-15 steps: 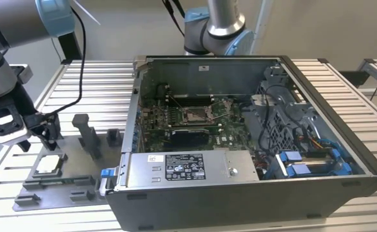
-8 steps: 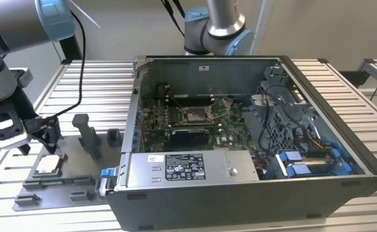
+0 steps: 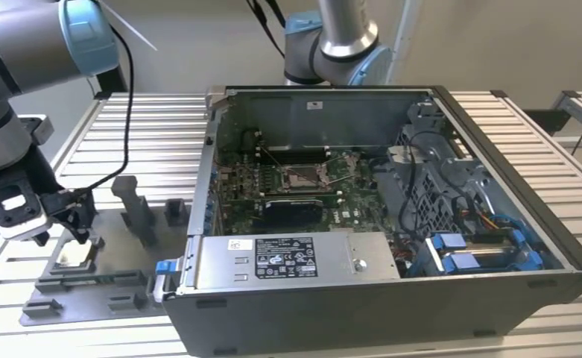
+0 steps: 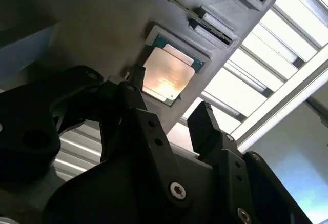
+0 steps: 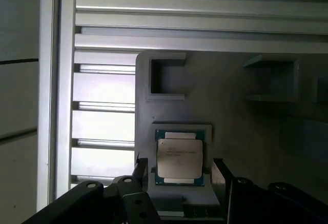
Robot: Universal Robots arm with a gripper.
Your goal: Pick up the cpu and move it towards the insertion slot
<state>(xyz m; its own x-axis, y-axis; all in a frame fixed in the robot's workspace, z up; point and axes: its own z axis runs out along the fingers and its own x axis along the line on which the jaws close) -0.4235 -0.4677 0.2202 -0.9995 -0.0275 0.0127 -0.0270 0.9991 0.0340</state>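
Hand: the gripper [image 3: 62,233] hangs low over a grey holder plate [image 3: 112,287], at the end of the grey and blue arm [image 3: 13,60].
Hand state: the fingers are spread apart and hold nothing. In the first wrist view one black finger [image 5: 141,168] stands on each side of the chip, with a small gap on each side.
Cpu: the cpu [image 3: 75,255] lies flat just under the hand, between the two fingers. In both wrist views its shiny square top [image 5: 178,157] [image 4: 168,74] faces up at the hand.
Cpu's bed: the cpu sits in a square dip in the holder plate [image 5: 236,111], with a raised grey rim at two ends of it.
Touching: no finger touches the holder plate. The fingers do not squeeze the cpu.
Insertion slot: the insertion slot [image 3: 304,177] is well away from the hand, toward the exterior view's right. It sits on the green board inside the open computer case [image 3: 370,317].
Black block: a black block [image 3: 291,211] lies just beside the slot, on the near side of it.
Grey posts: two upright grey posts [image 3: 136,207] stand on the holder plate, near the hand, between it and the case.
Table: a table [image 3: 151,127] of silver slats carries the holder plate and the case.
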